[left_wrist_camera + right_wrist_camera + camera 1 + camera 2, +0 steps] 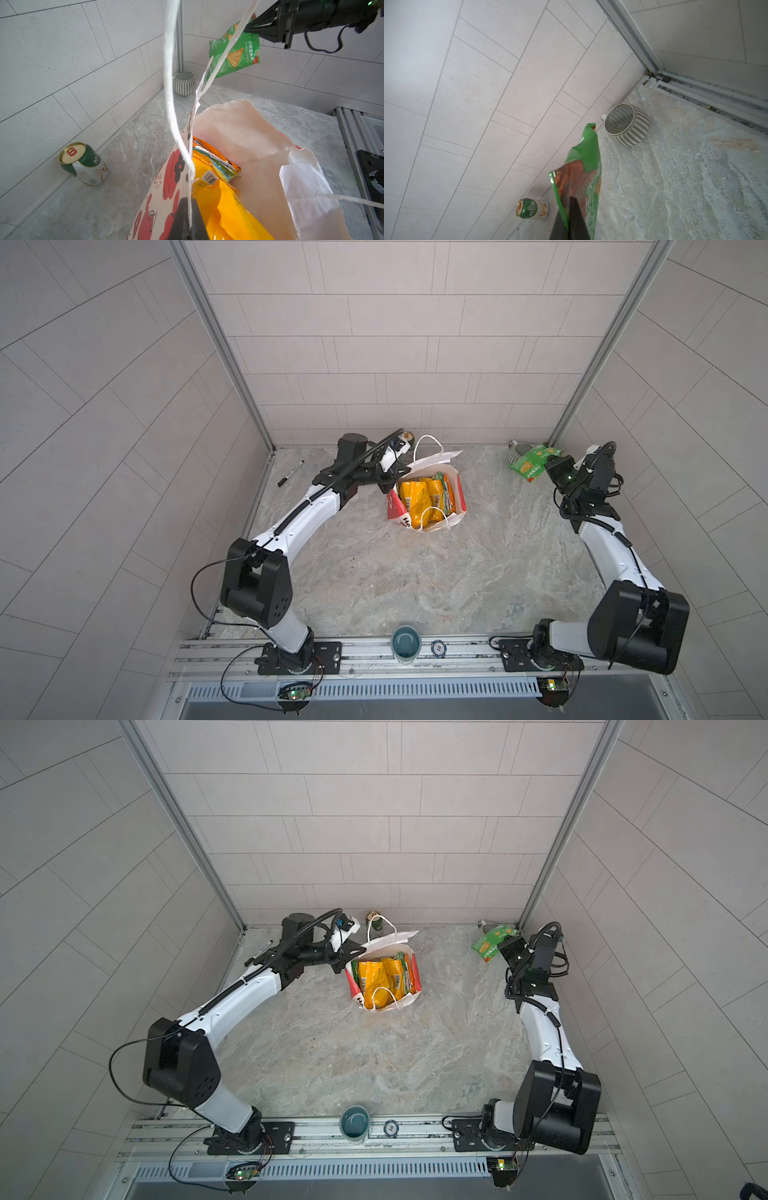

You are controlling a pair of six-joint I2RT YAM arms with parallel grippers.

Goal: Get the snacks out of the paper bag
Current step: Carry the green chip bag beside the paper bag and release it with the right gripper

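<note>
The paper bag (455, 517) is seen standing open just above the middle of both top views, on the marble table (374, 572). Yellow packets (415, 495) are packed upright inside it, with green and orange packets (446, 489) pressed in beside them. One green packet (527, 463) is held clear of the bag, in the air at the upper right of both top views, near a striped cup (626, 124). It is pinched at one end by the right gripper (568, 209), whose jaws are clenched on it. The left gripper (189, 204) is clamped on the bag's printed rim at the bag's upper left corner. A drink can (83, 164) is stood behind the bag by the back wall. A teal cup (406, 642) is set at the lower middle, and a pen (291, 473) is laid at the upper left.
</note>
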